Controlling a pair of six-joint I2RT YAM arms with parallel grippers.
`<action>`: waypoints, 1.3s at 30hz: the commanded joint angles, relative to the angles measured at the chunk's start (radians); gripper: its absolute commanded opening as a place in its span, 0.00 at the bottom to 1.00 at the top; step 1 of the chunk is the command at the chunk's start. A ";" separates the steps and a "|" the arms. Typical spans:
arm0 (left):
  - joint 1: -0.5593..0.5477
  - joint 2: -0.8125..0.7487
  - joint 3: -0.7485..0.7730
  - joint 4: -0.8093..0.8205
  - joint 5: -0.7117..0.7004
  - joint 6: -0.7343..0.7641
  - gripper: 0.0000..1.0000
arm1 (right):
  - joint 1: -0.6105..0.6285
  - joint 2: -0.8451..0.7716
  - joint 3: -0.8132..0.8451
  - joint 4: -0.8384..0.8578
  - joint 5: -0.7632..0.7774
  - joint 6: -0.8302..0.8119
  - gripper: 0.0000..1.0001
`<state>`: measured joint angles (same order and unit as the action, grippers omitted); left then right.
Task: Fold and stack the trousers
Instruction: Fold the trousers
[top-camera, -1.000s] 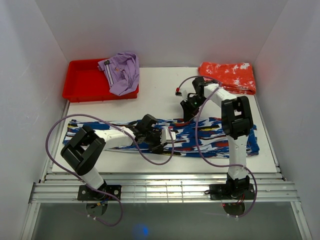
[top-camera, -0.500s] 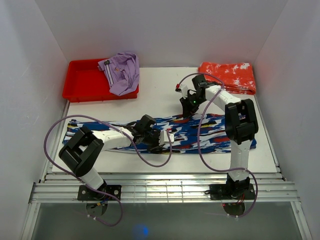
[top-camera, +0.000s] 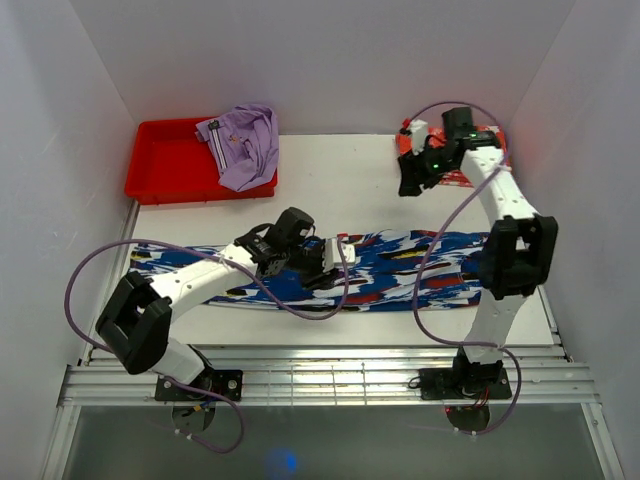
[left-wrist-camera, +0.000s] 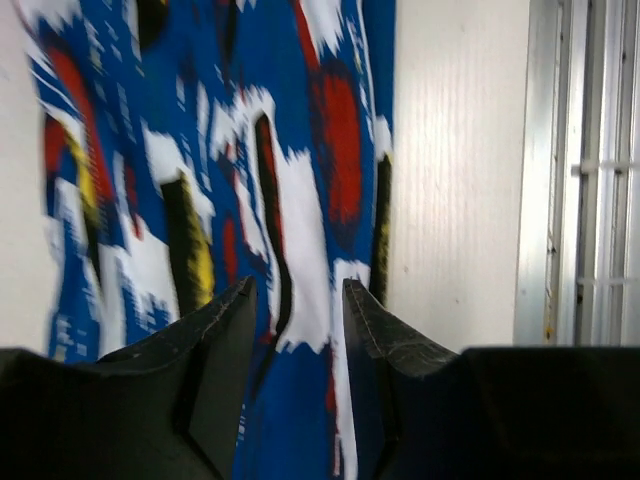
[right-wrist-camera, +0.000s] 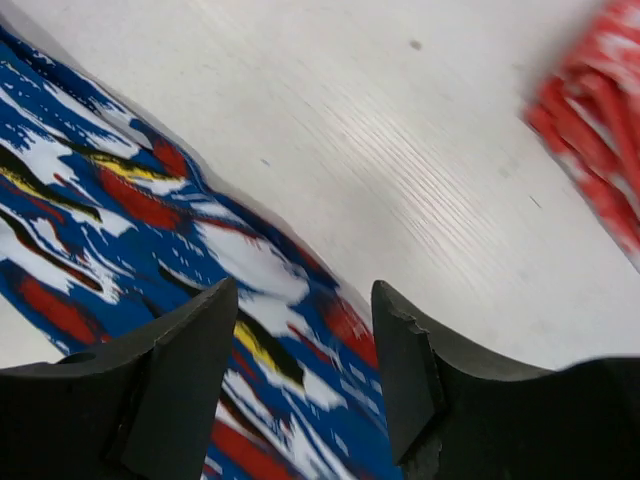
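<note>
Two claws show jaws apart and empty: we note the right gripper (top-camera: 408, 182) has swung off the trousers (top-camera: 380, 272) toward the orange-red garment (top-camera: 482, 140) at upper right, the left gripper (top-camera: 338, 262) hovering over that lower-centre strip, lengthwise fold seemingly done.

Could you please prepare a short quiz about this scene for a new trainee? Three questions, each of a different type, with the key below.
1. Multiple choice: what lies over the right rim of the red tray?
A. the lilac garment
B. a grey towel
C. a paper box
2. True or false: the trousers lie inside the red tray.
3. Fill in: the ___ gripper is over the middle of the trousers, open and empty.

Key:
1. A.
2. False. They lie stretched out across the table.
3. Left. The left gripper is there. The right gripper, also open, is beyond the trousers' far edge.
</note>
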<state>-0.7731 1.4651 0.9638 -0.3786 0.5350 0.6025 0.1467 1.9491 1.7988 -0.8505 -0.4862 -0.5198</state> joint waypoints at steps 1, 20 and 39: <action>-0.032 0.035 0.101 -0.060 -0.021 -0.023 0.51 | -0.141 -0.182 -0.021 -0.180 -0.009 -0.032 0.62; -0.222 0.403 0.325 0.116 -0.170 -0.141 0.57 | -0.742 -0.219 -0.472 -0.254 0.008 -0.200 0.54; -0.235 0.389 0.286 0.121 -0.202 -0.164 0.59 | -0.743 -0.239 -0.579 -0.067 0.176 -0.092 0.56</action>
<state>-1.0046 1.8946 1.2579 -0.2569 0.3443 0.4438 -0.5945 1.7412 1.2354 -0.9455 -0.3187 -0.6117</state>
